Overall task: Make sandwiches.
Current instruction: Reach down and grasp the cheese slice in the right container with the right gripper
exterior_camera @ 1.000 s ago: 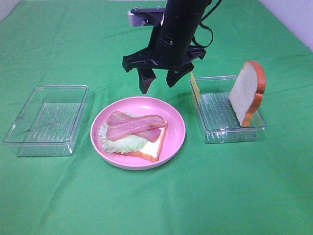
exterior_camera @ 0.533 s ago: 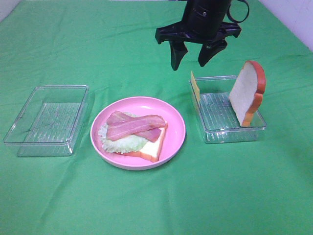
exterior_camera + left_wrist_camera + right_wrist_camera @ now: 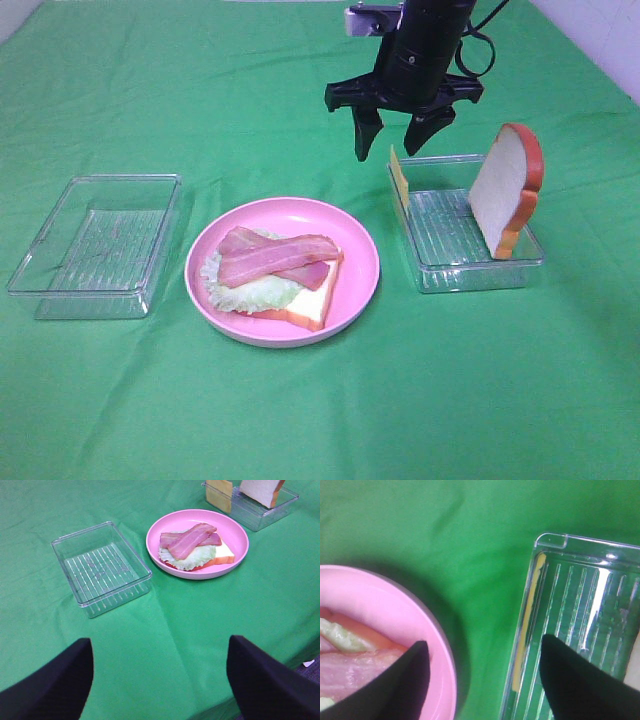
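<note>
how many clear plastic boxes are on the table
2. The left box sits left of the pink plate; the right box sits right of it, holding an upright bread slice and a cheese square on edge. Nothing seems to hide another.

The right arm [image 3: 420,40] is all black, kinda glossy casing, chunky and rounded. There's a small silver-grey block [image 3: 366,18] stuck on near the top, too small to make out any detail on it. A thin black cable [image 3: 482,52] loops out along the side of the arm. The right gripper [image 3: 388,150] has a flat black crosspiece that flares out like little wings, with two short fingers [image 3: 362,130] tapering to blunt points. In the wrist view they're just smooth, matte black wedges, pretty blurry. The left gripper [image 3: 160,645] is the same deal: two broad, rounded, plain black fingers.
</note>
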`<state>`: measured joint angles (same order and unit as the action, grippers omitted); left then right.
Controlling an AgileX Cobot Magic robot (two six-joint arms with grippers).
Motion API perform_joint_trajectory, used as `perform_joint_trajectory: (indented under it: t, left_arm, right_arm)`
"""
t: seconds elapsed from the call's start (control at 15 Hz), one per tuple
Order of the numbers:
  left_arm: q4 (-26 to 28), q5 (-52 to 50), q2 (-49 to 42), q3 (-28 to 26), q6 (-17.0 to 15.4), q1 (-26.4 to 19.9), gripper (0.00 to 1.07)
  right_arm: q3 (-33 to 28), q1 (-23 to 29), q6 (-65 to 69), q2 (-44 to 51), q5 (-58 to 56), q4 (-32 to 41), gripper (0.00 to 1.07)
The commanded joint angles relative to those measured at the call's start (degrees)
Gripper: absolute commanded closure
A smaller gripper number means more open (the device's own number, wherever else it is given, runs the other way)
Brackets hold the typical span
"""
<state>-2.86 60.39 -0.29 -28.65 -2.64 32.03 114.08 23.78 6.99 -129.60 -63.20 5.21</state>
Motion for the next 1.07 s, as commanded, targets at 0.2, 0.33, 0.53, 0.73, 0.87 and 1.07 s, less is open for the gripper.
perform_joint_trajectory:
  t: [0.2, 0.33, 0.53, 0.73, 0.87, 1.07]
  left_arm:
    - [-0.1, -0.6, -1.2, 0.1, 0.1, 0.1, 0.35]
    - [-0.1, -0.6, -1.2, 0.1, 0.1, 0.1, 0.35]
    - [-0.1, -0.6, -1.2, 0.1, 0.1, 0.1, 0.35]
    - [-0.1, -0.6, -1.2, 0.1, 0.1, 0.1, 0.35]
    - [-0.1, -0.6, -1.2, 0.1, 0.1, 0.1, 0.35]
    - [-0.1, -0.6, -1.2, 0.1, 0.1, 0.1, 0.35]
  right_arm:
    - [1.0, -0.2, 0.5, -2.9, -0.7, -1.3, 0.51]
    - [1.0, -0.2, 0.5, -3.8, -0.9, -1.9, 0.57]
    - [1.0, -0.2, 0.5, -4.4, -1.7, -3.2, 0.68]
    - [1.0, -0.2, 0.5, -4.4, -1.8, -3.2, 0.87]
    - [1.0, -0.2, 0.5, -4.4, -2.6, -3.8, 0.97]
    - [1.0, -0.2, 0.5, -4.2, -3.4, -6.2, 1.07]
